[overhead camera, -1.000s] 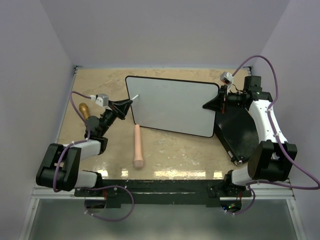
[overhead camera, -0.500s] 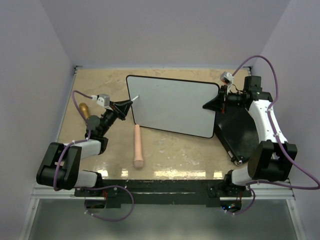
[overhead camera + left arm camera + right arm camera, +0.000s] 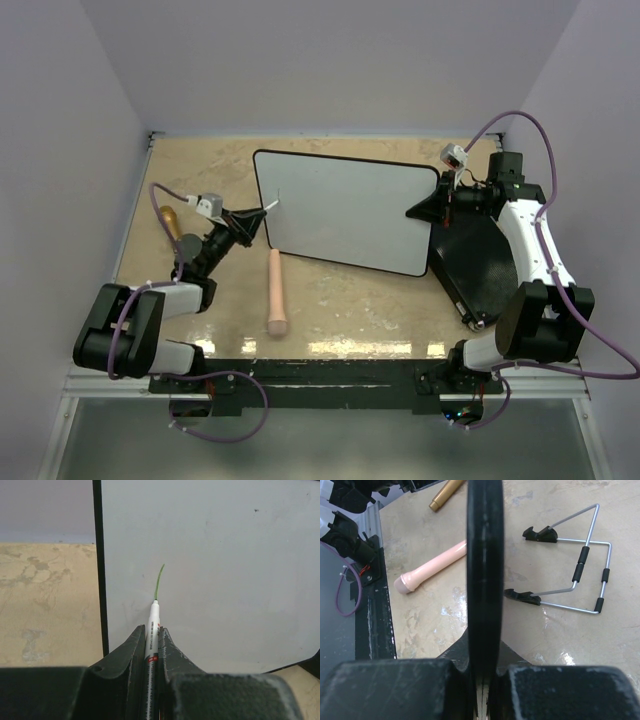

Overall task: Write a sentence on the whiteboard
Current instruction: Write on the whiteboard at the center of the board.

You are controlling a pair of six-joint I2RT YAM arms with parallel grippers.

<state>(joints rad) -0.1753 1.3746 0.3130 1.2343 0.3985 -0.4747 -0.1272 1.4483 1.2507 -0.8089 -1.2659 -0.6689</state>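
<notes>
The whiteboard [image 3: 345, 210] stands tilted at the middle of the table, black-rimmed and glossy white. My left gripper [image 3: 250, 217] is shut on a white marker [image 3: 151, 625], its tip touching the board near the left rim [image 3: 97, 565]. One short green stroke [image 3: 159, 582] runs up from the tip; no words of the sentence show. My right gripper [image 3: 432, 203] is shut on the board's right edge, seen edge-on as a black band [image 3: 484, 565] in the right wrist view.
A pink cylinder [image 3: 276, 292] lies in front of the board; it also shows in the right wrist view [image 3: 432, 566]. A gold cap [image 3: 170, 216] lies at the left. A black flat case [image 3: 475, 255] lies at the right. A wire stand [image 3: 575, 567] sits behind the board.
My left gripper has pulled the marker down the board toward me, leaving a short green stroke. The right arm and board have not moved.
</notes>
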